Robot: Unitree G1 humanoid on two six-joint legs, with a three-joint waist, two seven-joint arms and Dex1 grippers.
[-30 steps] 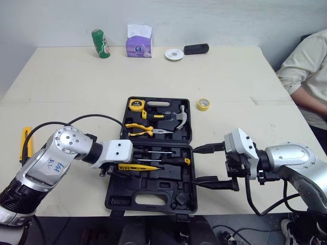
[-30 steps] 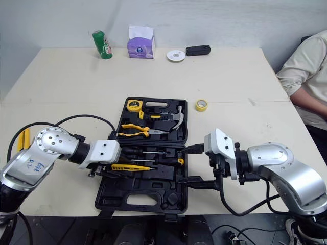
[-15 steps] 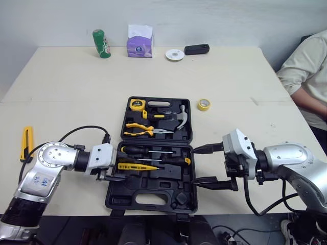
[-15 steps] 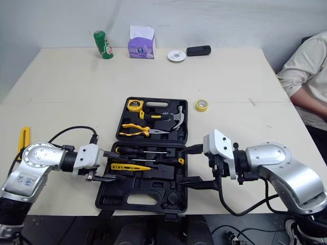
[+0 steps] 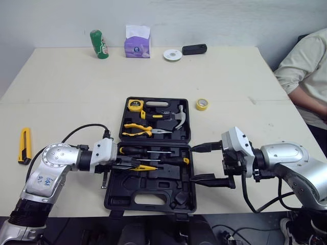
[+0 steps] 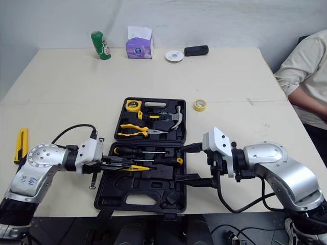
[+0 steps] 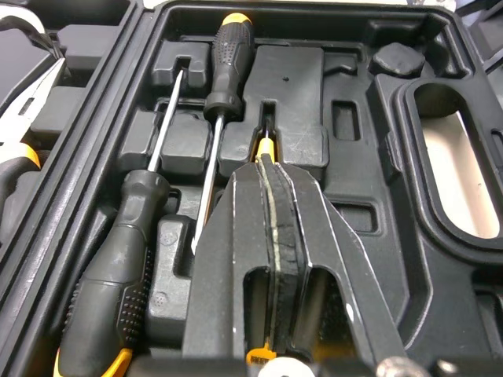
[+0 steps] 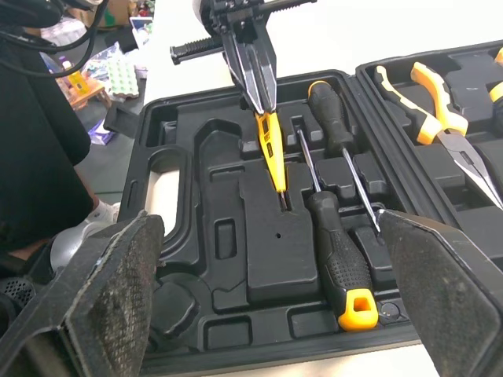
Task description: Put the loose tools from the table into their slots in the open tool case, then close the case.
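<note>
A beige table [image 5: 76, 81] before a pale wall is occupied by the open black tool case [image 5: 153, 190], with both grippers at its near half.
The left gripper [image 7: 266, 166] is seen with its fingers pinched narrowly on the handle of the yellow screwdriver [image 8: 271, 149], which is laid in its slot. Two black-handled screwdrivers [image 5: 153, 151] are seated just beyond that gripper, and the pliers [image 5: 145, 130], hammer [image 5: 176, 116] and tape measure [image 5: 135, 105] are held in the half further beyond it. The right gripper [image 5: 205, 163] is spread wide and empty, just beside the case's right edge. A yellow utility knife [image 5: 23, 145] is left on the table well out to the left of the left gripper; a yellow tape roll [image 5: 202, 104] lies beyond the right gripper.
</note>
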